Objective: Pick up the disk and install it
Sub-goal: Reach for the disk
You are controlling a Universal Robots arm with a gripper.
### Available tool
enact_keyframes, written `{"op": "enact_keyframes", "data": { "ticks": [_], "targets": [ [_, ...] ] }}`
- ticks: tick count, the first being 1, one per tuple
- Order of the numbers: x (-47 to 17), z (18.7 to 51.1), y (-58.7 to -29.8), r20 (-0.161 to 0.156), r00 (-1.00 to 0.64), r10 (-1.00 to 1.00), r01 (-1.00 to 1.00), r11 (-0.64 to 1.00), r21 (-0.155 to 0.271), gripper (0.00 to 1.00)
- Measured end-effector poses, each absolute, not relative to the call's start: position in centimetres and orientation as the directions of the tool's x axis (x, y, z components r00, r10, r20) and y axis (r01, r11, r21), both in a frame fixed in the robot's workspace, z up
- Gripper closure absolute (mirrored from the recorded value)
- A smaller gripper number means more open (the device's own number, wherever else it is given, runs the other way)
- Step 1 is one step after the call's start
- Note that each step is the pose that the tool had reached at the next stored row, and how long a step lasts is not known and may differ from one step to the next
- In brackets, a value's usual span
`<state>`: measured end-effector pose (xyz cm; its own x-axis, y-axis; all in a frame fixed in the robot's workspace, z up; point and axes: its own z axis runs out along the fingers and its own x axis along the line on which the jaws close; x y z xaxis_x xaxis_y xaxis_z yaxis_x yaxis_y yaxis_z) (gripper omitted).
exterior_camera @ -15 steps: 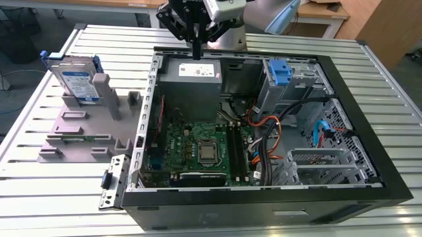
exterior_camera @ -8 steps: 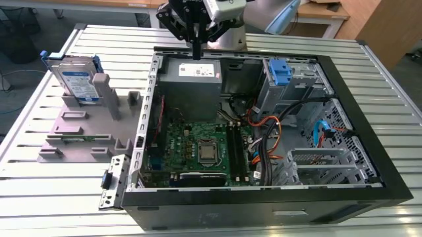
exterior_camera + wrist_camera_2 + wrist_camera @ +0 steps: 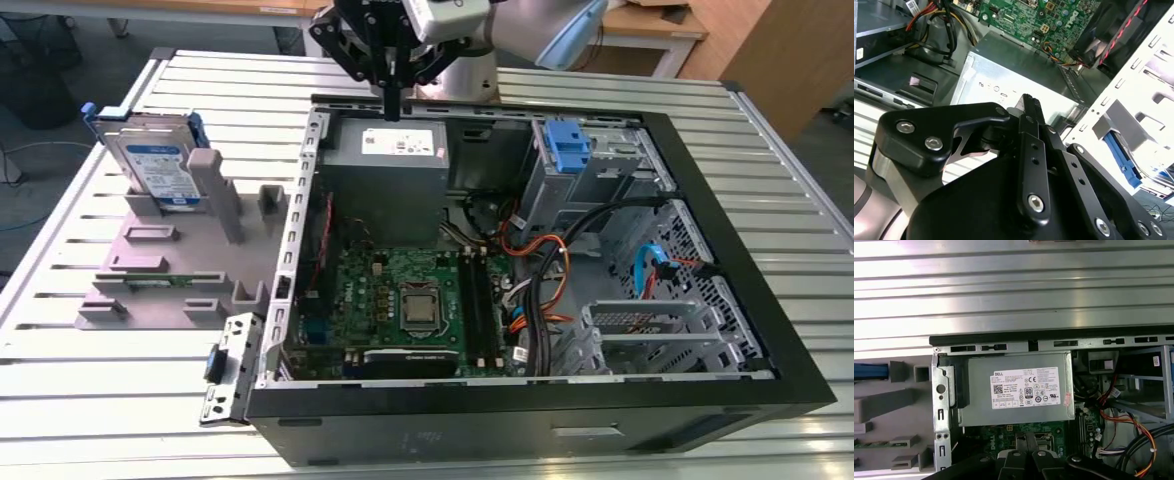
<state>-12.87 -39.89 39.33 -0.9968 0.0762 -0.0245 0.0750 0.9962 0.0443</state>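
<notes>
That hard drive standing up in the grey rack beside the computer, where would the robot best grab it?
Probably its upper part, from above. The disk stands on edge in the grey holder, top free, a post covering its lower corner. Pinching across the two flat faces seems safest, since blue rails line its narrow edges.
</notes>
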Motion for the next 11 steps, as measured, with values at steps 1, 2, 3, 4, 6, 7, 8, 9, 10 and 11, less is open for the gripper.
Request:
{"op": "enact_keyframes", "data": {
  "ticks": [1, 2, 3, 4, 6, 7, 8, 9, 10, 11],
  "targets": [
    [-13.1, 39.3, -39.9, -0.024, -0.997, 0.076, 0.075, 0.996, 0.044, 0.89],
    [-13.3, 39.3, -39.9, -0.024, -0.997, 0.076, 0.075, 0.996, 0.044, 0.89],
    [-13.5, 39.3, -39.9, -0.025, -0.997, 0.076, 0.075, 0.996, 0.044, 0.89],
    [-13.6, 39.3, -39.9, -0.025, -0.997, 0.076, 0.075, 0.996, 0.044, 0.89],
    [-14.0, 39.3, -39.9, -0.025, -0.997, 0.076, 0.075, 0.996, 0.044, 0.89],
    [-14.1, 39.3, -39.9, -0.025, -0.997, 0.076, 0.075, 0.996, 0.044, 0.89],
    [-14.3, 39.3, -39.9, -0.025, -0.997, 0.076, 0.075, 0.996, 0.044, 0.89],
    [-14.4, 39.3, -39.9, -0.025, -0.997, 0.076, 0.075, 0.996, 0.044, 0.89],
    [-14.6, 39.3, -39.9, -0.025, -0.997, 0.076, 0.075, 0.996, 0.044, 0.89],
    [-14.6, 39.3, -39.9, -0.025, -0.997, 0.076, 0.075, 0.996, 0.044, 0.89]
  ]
}}
